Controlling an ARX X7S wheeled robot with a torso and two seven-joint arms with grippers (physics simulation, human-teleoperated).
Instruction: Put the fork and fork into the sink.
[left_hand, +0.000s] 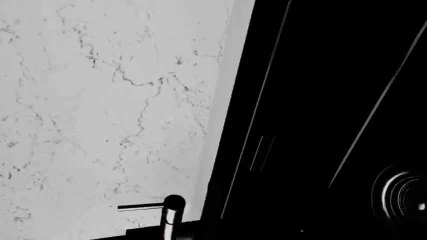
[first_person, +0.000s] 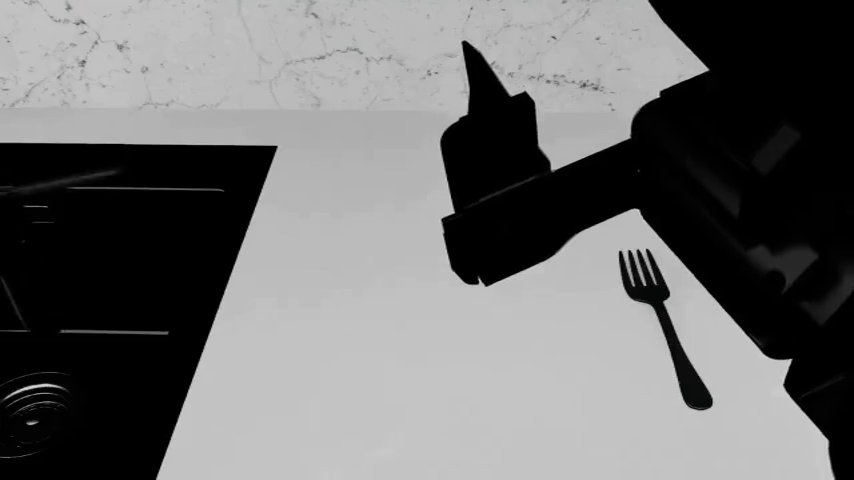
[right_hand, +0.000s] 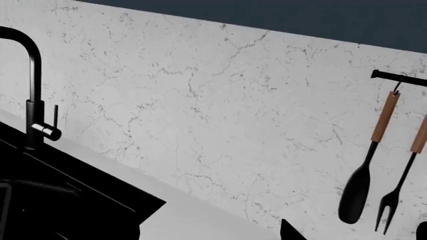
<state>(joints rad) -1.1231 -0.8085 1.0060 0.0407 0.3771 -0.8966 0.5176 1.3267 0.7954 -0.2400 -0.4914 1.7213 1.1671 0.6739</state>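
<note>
The right gripper (first_person: 470, 60) hangs raised above the pale grey counter (first_person: 400, 380) as a black silhouette ending in one pointed tip against the marbled wall. Whether its jaws are parted or closed I cannot tell, and nothing can be seen held in them. The left gripper does not show in any view; its wrist camera looks down on the glossy black rectangular sink (left_hand: 320, 100), with a ringed metallic drain (left_hand: 400, 195) at one edge and the black faucet (left_hand: 170, 212) by the wall.

One slim dark fork (first_person: 663, 325) lies flat on the counter near the right arm's forearm, tines toward the wall, rounded handle end toward the robot — well apart from the sink (first_person: 120, 290) at the far left. A second fork hangs from the rail on the wall.

The step in hand looks like the approach to this fork. Next the right gripper would need to drop and pull back toward the handle, open, and pinch a very thin piece lying flush on the surface — easy to slip off.
</note>
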